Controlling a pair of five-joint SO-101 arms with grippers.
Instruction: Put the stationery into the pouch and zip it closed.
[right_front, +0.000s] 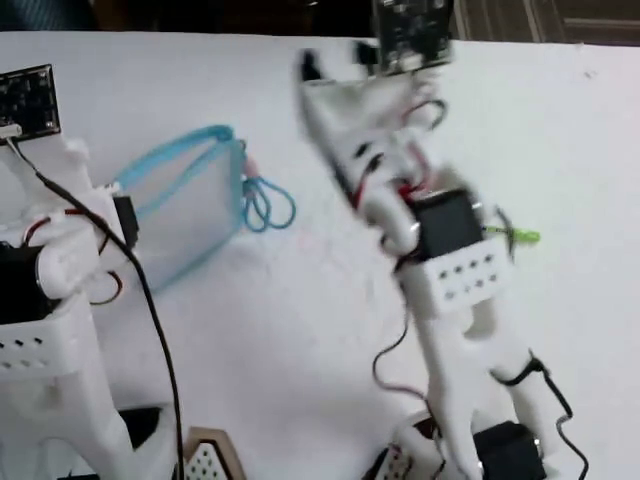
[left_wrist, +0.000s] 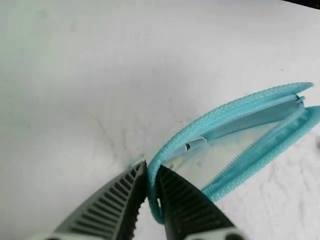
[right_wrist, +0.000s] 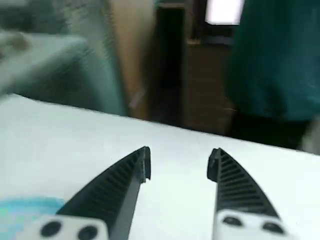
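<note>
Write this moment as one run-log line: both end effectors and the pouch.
left end effector: shut on pouch edge | right end effector: open, empty, above table | pouch: mouth open, on table

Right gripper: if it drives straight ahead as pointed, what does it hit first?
Way looks free. Ahead of the right gripper, between its open fingers, lies bare table up to the far edge. The pouch sits off to the side. Pitch is unclear, so it might graze the table first.
</note>
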